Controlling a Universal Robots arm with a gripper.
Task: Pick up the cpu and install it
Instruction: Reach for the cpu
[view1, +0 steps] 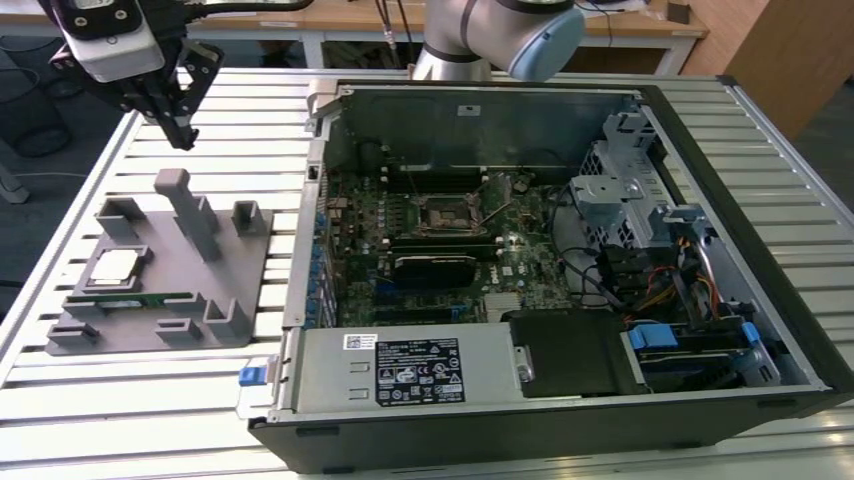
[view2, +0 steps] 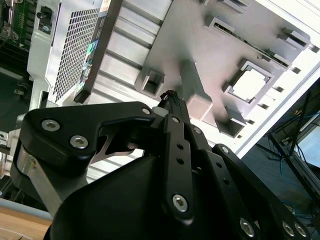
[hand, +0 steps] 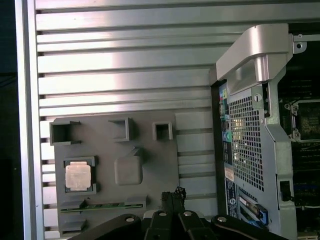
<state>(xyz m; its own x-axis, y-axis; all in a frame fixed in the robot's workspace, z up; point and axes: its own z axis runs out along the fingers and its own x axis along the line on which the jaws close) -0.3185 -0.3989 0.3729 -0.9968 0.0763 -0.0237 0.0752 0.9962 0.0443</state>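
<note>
In the exterior view you are hanging the gripper (view1: 183, 135) high over the far end of the grey tray (view1: 140, 337), with its fingers pressed together on nothing. The cpu (view1: 114, 268) is lying flat in its square pocket at the left side of the tray, just beside the green memory stick (view1: 134, 298).

In the second wrist view the gripper (view2: 170, 97) is pointing at the tall upright post (view2: 192, 85), not at the cpu (view2: 248, 85). I judge you are needing to shift across before descending (that post is the thing to clip).

In the first wrist view the cpu (hand: 78, 176) is sitting silver side up, well apart from the gripper (hand: 173, 194). Spreading the fingers wide first, squaring them to the chip's edges and coming straight down is looking like the sound approach.
</note>
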